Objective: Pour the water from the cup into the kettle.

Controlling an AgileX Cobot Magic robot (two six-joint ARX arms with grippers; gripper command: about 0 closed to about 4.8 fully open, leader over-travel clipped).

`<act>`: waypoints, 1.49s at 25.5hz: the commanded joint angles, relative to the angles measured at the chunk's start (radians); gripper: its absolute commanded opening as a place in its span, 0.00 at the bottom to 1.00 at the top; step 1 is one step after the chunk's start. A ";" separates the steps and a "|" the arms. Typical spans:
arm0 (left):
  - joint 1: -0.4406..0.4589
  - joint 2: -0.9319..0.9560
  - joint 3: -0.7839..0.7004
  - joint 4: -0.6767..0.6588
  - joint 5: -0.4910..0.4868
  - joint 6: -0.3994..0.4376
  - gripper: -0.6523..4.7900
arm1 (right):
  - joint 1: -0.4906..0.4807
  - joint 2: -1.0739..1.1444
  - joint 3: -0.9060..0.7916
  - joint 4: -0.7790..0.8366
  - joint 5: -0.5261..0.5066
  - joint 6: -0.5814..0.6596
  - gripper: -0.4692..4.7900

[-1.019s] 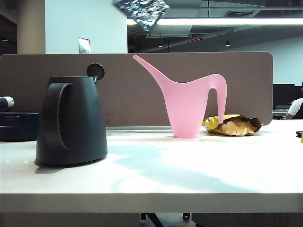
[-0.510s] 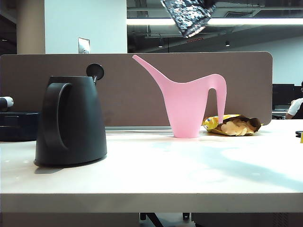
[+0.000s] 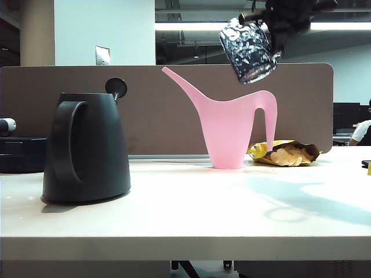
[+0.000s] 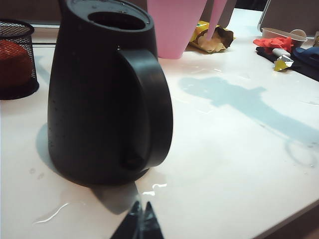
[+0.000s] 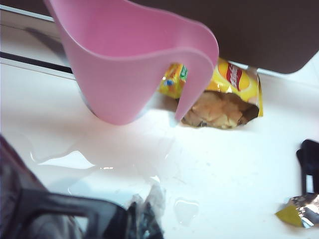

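The cup [image 3: 248,49], dark dimpled glass, hangs high in the air at the right, above the pink watering can's handle and slightly tilted. My right gripper [image 3: 285,17] holds it from the upper right, shut on its thin handle [image 5: 65,206]; the gripper's tips [image 5: 144,219] show dark beside the blurred cup wall [image 5: 17,199]. The black kettle [image 3: 87,147] stands on the table at the left, its lid flipped up and its mouth [image 4: 117,20] uncovered. My left gripper [image 4: 140,221] is shut and empty, low over the table just in front of the kettle's [image 4: 94,99] loop handle.
A pink watering can [image 3: 232,127] stands mid-table before the brown partition [image 3: 301,104], with an open chip bag [image 3: 287,153] beside it. Water puddles [image 5: 99,164] lie on the white table. A black mesh basket [image 4: 15,57] sits behind the kettle; small clutter [image 4: 279,47] lies far right.
The cup has swung from the top middle to the right and come lower, turning back toward upright in my right gripper. Kettle and left gripper have stayed put.
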 commanded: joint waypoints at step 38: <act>0.000 0.001 0.002 0.001 0.007 -0.002 0.11 | -0.069 0.333 -0.700 1.293 -0.153 0.264 0.08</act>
